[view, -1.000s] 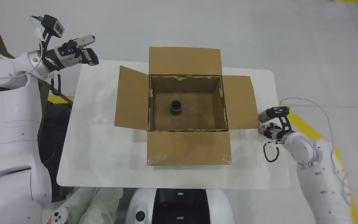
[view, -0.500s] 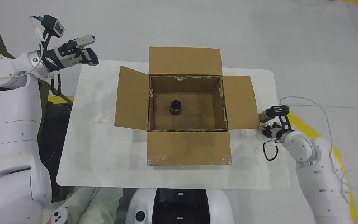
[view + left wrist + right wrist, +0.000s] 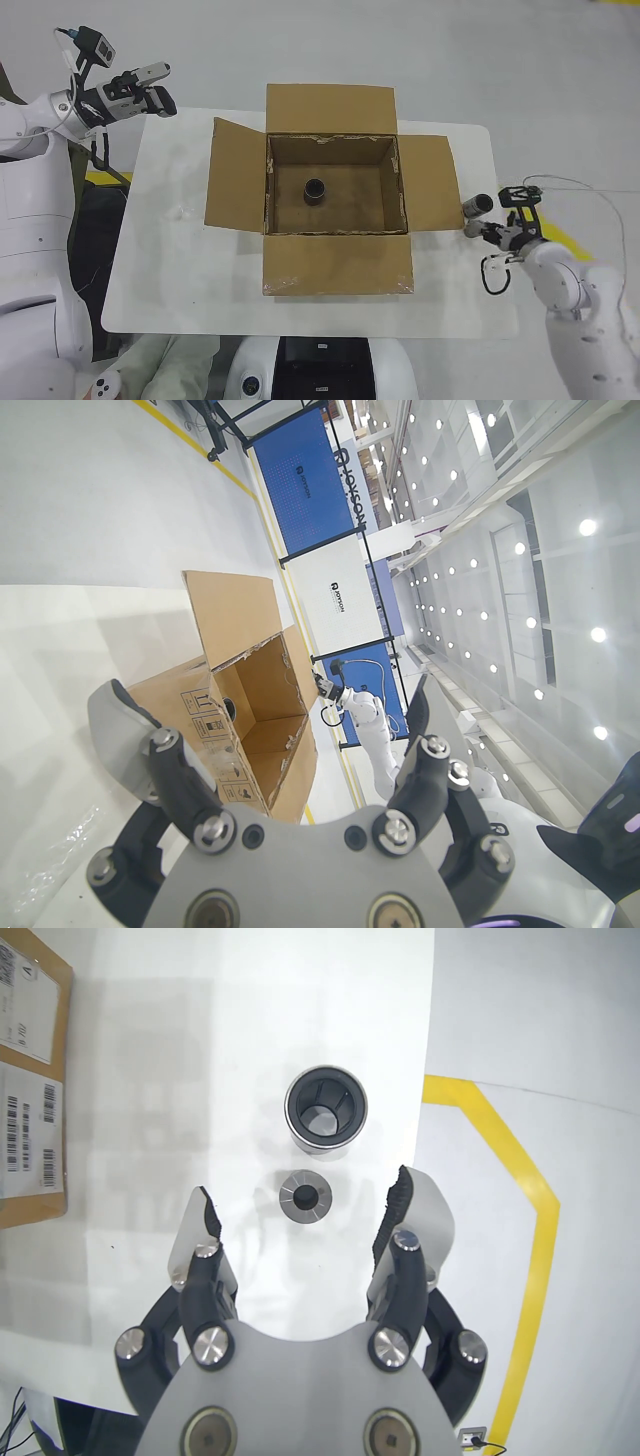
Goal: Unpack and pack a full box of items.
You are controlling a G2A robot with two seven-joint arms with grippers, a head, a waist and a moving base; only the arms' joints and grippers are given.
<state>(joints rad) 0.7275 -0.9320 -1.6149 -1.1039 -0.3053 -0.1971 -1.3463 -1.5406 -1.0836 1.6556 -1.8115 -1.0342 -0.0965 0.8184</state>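
From above, the box [image 3: 338, 190] sits in the middle of the desk [image 3: 160, 270] with all four flaps spread out. A dark ring [image 3: 315, 190] stands on the box floor, left of its centre. My left pincer [image 3: 165, 87] hangs just beyond the far left corner of the desk, apart from everything on it. My right pincer [image 3: 488, 232] is over the desk near its right edge, just past the box's right flap. A dark sleeve [image 3: 478, 204] stands there between that flap and the desk's right edge.

From my left wrist, the left pincer [image 3: 267, 695] is spread wide and holds nothing. Past it I see the box [image 3: 230, 610] from its side, and the dark ring [image 3: 230, 705] peeks over the torn rim. My right pincer [image 3: 325, 687] shows small beyond the far flap.

From my right wrist, the right pincer [image 3: 305, 1193] points down at the desk [image 3: 150, 1138], opened wide and empty. A small metal collet [image 3: 305, 1198] stands between my fingertips [image 3: 212, 1215], touching neither. The dark sleeve [image 3: 326, 1115] stands upright just beyond it, close to the desk's right edge. One labelled box flap [image 3: 30, 1078] lies off to the side.
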